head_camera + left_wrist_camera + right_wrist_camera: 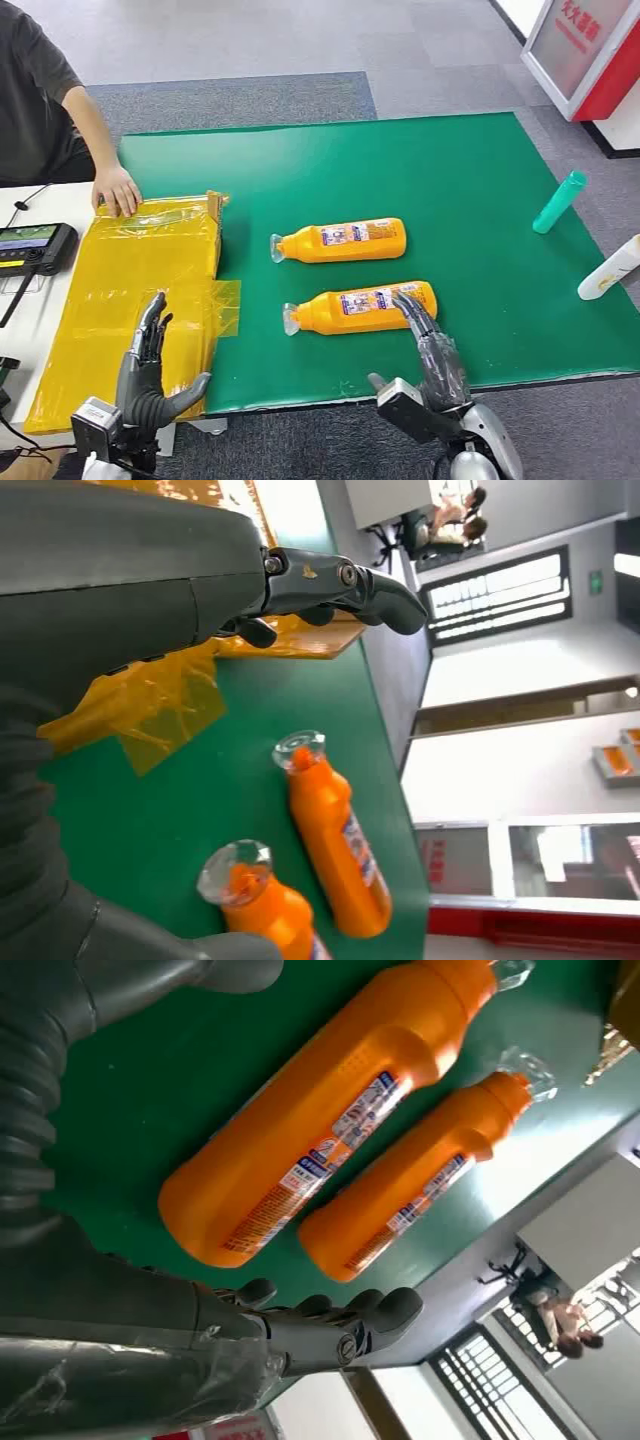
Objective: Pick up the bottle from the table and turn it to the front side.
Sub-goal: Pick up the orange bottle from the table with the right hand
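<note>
Two orange bottles with clear caps lie on their sides on the green mat [468, 180], caps pointing left. The nearer bottle [362, 308] [317, 1110] [264, 910] is close to the mat's front edge. The farther bottle [343, 241] [411, 1180] [336, 840] lies parallel behind it. My right hand [430, 350] [317, 1330] is open, fingers stretched out, fingertips at the base end of the nearer bottle and holding nothing. My left hand [147, 365] [332, 590] is open above the yellow plastic sheet [136, 290], left of both bottles.
A person's hand [117, 190] rests on the far corner of the yellow sheet. A dark handheld device [34, 247] lies on the white table at left. A teal tube [560, 201] and a white bottle [610, 268] stand at the mat's right edge.
</note>
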Action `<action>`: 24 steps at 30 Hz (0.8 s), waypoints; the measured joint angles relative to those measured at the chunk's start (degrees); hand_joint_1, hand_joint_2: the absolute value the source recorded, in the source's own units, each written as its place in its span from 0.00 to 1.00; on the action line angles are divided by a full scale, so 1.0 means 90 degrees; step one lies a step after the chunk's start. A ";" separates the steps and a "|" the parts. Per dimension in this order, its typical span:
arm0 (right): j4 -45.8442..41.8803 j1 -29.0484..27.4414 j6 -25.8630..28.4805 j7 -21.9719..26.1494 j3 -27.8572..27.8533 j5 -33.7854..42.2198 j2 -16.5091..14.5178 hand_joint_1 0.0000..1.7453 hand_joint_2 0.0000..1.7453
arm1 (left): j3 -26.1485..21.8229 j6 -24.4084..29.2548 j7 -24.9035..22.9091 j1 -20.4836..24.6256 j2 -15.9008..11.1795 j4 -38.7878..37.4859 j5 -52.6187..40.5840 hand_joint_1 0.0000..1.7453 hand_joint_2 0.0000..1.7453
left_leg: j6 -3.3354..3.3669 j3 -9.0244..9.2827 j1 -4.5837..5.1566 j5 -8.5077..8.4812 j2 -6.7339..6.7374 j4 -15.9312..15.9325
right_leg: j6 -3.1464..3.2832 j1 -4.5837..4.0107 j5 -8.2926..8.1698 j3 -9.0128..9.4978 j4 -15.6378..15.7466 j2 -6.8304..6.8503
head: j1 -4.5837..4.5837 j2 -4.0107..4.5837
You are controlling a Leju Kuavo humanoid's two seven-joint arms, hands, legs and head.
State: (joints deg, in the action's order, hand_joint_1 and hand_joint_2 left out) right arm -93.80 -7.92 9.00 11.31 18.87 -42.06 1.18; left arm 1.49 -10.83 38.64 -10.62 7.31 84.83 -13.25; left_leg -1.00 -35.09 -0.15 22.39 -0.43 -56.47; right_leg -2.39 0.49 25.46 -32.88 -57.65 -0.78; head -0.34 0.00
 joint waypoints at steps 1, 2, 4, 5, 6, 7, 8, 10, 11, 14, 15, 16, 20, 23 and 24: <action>0.0013 0.0023 -0.0042 -0.0038 -0.0004 -0.0031 0.0028 0.00 1.00 | -0.0027 -0.0029 -0.0003 0.0000 -0.0004 -0.0045 -0.0042 0.00 1.00 | 0.0000 0.0000 0.0000 0.0000 0.0000 0.0000 | 0.0000 0.0000 0.0000 0.0000 0.0000 0.0000 | -0.0001 0.0000; 0.0031 0.0044 -0.0068 -0.0065 -0.0005 -0.0064 0.0054 0.00 1.00 | -0.0049 -0.0051 -0.0004 -0.0002 -0.0007 -0.0088 -0.0078 0.00 1.00 | 0.0000 0.0000 0.0000 0.0000 0.0000 0.0000 | 0.0000 0.0000 0.0000 0.0000 0.0000 0.0000 | -0.0001 0.0000; 0.0114 0.0123 -0.0159 -0.0175 -0.0009 -0.0210 0.0158 0.00 1.00 | -0.0138 -0.0142 -0.0006 -0.0011 -0.0020 -0.0254 -0.0211 0.00 1.00 | 0.0000 0.0000 0.0000 0.0000 0.0000 0.0000 | 0.0000 0.0000 0.0000 0.0000 0.0000 0.0000 | -0.0001 0.0000; 0.0166 0.0166 -0.0196 -0.0227 -0.0008 -0.0288 0.0209 0.00 1.00 | -0.0175 -0.0184 -0.0004 -0.0016 -0.0025 -0.0322 -0.0264 0.00 1.00 | 0.0000 -0.0001 0.0000 0.0000 0.0000 0.0000 | 0.0000 0.0000 0.0000 0.0000 0.0000 0.0000 | -0.0001 0.0000; 0.0214 0.0218 -0.0252 -0.0293 -0.0008 -0.0359 0.0260 0.00 1.00 | -0.0207 -0.0231 -0.0003 -0.0017 -0.0032 -0.0382 -0.0312 0.00 1.00 | 0.0000 -0.0001 0.0000 0.0000 0.0000 0.0000 | 0.0000 0.0000 0.0000 0.0000 0.0000 0.0000 | -0.0001 0.0000; 0.0264 0.0290 -0.0338 -0.0370 -0.0008 -0.0424 0.0315 0.00 1.00 | -0.0230 -0.0280 -0.0002 -0.0014 -0.0043 -0.0434 -0.0361 0.00 1.00 | 0.0000 -0.0001 0.0000 0.0000 0.0000 0.0000 | 0.0000 0.0000 0.0000 0.0000 0.0000 0.0000 | -0.0001 0.0000; 0.0317 0.0381 -0.0442 -0.0450 -0.0006 -0.0473 0.0374 0.00 1.00 | -0.0244 -0.0329 -0.0002 -0.0008 -0.0057 -0.0488 -0.0408 0.00 1.00 | 0.0000 -0.0001 0.0000 0.0000 0.0000 0.0000 | 0.0000 0.0000 0.0000 -0.0001 0.0000 0.0000 | -0.0001 0.0000; 0.0432 0.0593 -0.0661 -0.0593 0.0000 -0.0534 0.0492 0.00 1.00 | -0.0250 -0.0412 -0.0002 0.0009 -0.0097 -0.0602 -0.0502 0.00 1.00 | 0.0000 -0.0001 0.0000 0.0000 0.0000 0.0000 | 0.0000 0.0000 0.0000 -0.0001 0.0000 0.0000 | -0.0001 0.0000; 0.0498 0.0711 -0.0767 -0.0655 0.0010 -0.0559 0.0550 0.00 1.00 | -0.0250 -0.0439 -0.0002 0.0020 -0.0120 -0.0662 -0.0549 0.00 1.00 | 0.0000 -0.0001 0.0000 0.0000 0.0000 0.0000 | 0.0000 0.0000 0.0000 -0.0001 0.0000 0.0000 | -0.0001 0.0000; 0.0731 0.1075 -0.1080 -0.0805 0.0080 -0.0619 0.0719 0.00 1.00 | -0.0246 -0.0476 -0.0002 0.0059 -0.0196 -0.0847 -0.0658 0.00 1.00 | 0.0000 0.0000 0.0000 -0.0002 0.0001 0.0000 | 0.0000 0.0000 -0.0001 -0.0001 0.0000 0.0000 | -0.0001 0.0000; 0.0816 0.1188 -0.1159 -0.0840 0.0111 -0.0624 0.0770 0.00 1.00 | -0.0245 -0.0481 -0.0002 0.0069 -0.0216 -0.0906 -0.0672 0.00 1.00 | 0.0000 0.0000 0.0000 -0.0003 0.0001 0.0000 | -0.0001 0.0000 -0.0002 0.0000 0.0000 0.0000 | -0.0001 0.0000; 0.0896 0.1295 -0.1221 -0.0872 0.0143 -0.0629 0.0816 0.00 1.00 | -0.0245 -0.0484 -0.0002 0.0076 -0.0234 -0.0956 -0.0681 0.00 1.00 | 0.0000 0.0000 0.0000 -0.0003 0.0001 0.0000 | -0.0001 0.0000 -0.0002 0.0000 0.0000 0.0000 | -0.0001 0.0000; 0.1217 0.1721 -0.1417 -0.1033 0.0341 -0.0680 0.0984 0.00 1.00 | -0.0243 -0.0448 -0.0002 0.0117 -0.0274 -0.1114 -0.0719 0.00 1.00 | 0.0001 0.0000 0.0000 -0.0005 0.0001 0.0000 | -0.0001 0.0000 -0.0003 0.0001 -0.0001 0.0000 | -0.0001 0.0000; 0.1431 0.2016 -0.1604 -0.1119 0.0497 -0.0658 0.1091 0.00 1.00 | -0.0243 -0.0410 -0.0002 0.0142 -0.0289 -0.1193 -0.0737 0.00 1.00 | 0.0001 -0.0001 0.0000 -0.0005 0.0000 0.0000 | -0.0001 0.0000 -0.0003 0.0001 -0.0001 0.0000 | -0.0001 0.0000; 0.1506 0.2110 -0.1656 -0.1138 0.0548 -0.0641 0.1122 0.00 1.00 | -0.0243 -0.0406 -0.0002 0.0151 -0.0293 -0.1215 -0.0738 0.00 1.00 | 0.0001 -0.0001 0.0000 -0.0005 0.0000 0.0000 | -0.0001 0.0000 -0.0003 0.0001 -0.0001 0.0000 | -0.0001 0.0000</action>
State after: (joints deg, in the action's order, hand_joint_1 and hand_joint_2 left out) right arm -80.24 11.07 -5.91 1.06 23.80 -47.83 11.27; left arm -0.70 -14.48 38.63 -9.26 4.67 73.90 -19.90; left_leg -1.00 -35.10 -0.14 22.35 -0.43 -56.47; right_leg -2.40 0.49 25.44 -32.87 -57.66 -0.78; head -0.35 0.00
